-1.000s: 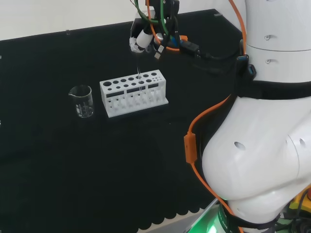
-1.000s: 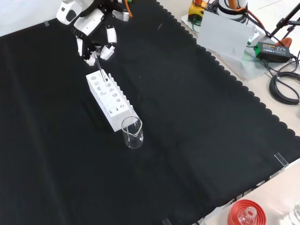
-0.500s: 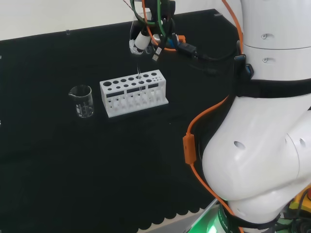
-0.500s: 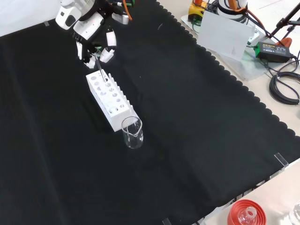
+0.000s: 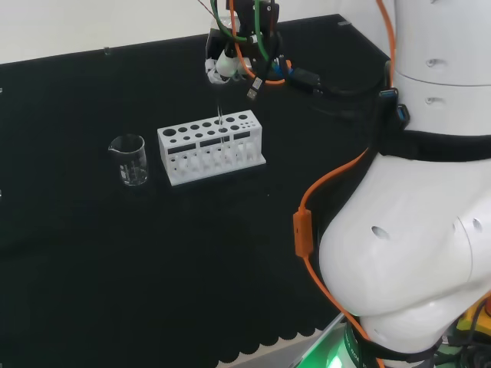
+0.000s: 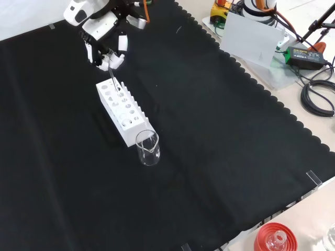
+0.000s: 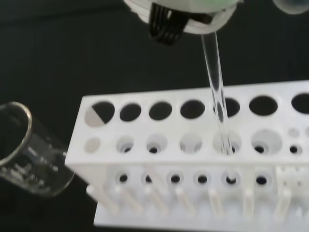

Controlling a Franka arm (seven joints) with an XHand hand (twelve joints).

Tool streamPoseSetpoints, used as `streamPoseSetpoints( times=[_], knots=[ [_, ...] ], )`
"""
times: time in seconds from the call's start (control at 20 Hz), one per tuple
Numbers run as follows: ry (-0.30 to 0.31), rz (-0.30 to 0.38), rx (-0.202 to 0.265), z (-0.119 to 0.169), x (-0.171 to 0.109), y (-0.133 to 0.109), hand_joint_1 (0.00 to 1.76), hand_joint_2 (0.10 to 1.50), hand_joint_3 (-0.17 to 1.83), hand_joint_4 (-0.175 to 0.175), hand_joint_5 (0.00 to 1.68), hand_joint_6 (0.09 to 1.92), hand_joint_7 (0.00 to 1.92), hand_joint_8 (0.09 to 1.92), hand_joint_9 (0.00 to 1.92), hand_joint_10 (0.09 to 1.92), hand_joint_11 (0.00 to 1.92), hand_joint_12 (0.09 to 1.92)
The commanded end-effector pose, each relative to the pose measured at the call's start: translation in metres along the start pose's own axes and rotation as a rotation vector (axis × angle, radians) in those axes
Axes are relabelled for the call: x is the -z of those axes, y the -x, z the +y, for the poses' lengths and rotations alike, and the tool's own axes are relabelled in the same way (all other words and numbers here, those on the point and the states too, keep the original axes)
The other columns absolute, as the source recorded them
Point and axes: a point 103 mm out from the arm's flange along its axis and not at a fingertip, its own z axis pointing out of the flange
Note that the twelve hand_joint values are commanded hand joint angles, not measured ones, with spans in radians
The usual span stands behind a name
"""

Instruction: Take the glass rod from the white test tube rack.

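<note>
The white test tube rack (image 5: pixel 211 146) (image 6: pixel 123 111) (image 7: pixel 193 128) stands on the black cloth with several rows of round holes. A thin clear glass rod (image 7: pixel 217 96) (image 6: pixel 112 78) (image 5: pixel 220 115) rises almost upright from one hole near the rack's end closest to the arm. Its lower end still sits inside that hole in the wrist view. The hand (image 5: pixel 230 60) (image 6: pixel 104 47) (image 7: pixel 178 12) hangs right above the rack, with fingers curled and pinching the rod's top end.
A clear beaker (image 5: pixel 129 159) (image 6: pixel 148 148) (image 7: pixel 24 150) stands close to the rack's other end. A red ribbed stand (image 6: pixel 275 238) sits at the cloth's near corner in the front view. Cables and a white board (image 6: pixel 251 34) lie off the cloth.
The hand has risen a little above the rack and closed its fingers on the rod. The rack and beaker have stayed put.
</note>
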Motion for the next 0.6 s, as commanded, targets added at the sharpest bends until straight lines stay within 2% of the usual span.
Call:
streamPoseSetpoints(
  times=[0.05,0.2,0.6],
  knots=[
    [0.142,-0.048,0.013,-0.007,0.017,-0.013,1.29,0.82,0.53,-0.175,0.95,0.92,1.17,1.05,1.71,0.48,1.63,0.61],
    [0.162,-0.055,0.015,-0.013,0.019,-0.014,1.29,0.85,0.49,-0.175,0.95,0.89,1.16,1.07,1.71,0.52,1.63,0.62],
    [0.170,-0.069,-0.021,-0.031,0.051,-0.020,1.29,0.86,0.47,-0.175,0.96,0.87,1.15,1.08,1.73,0.54,1.64,0.63]
  ],
)
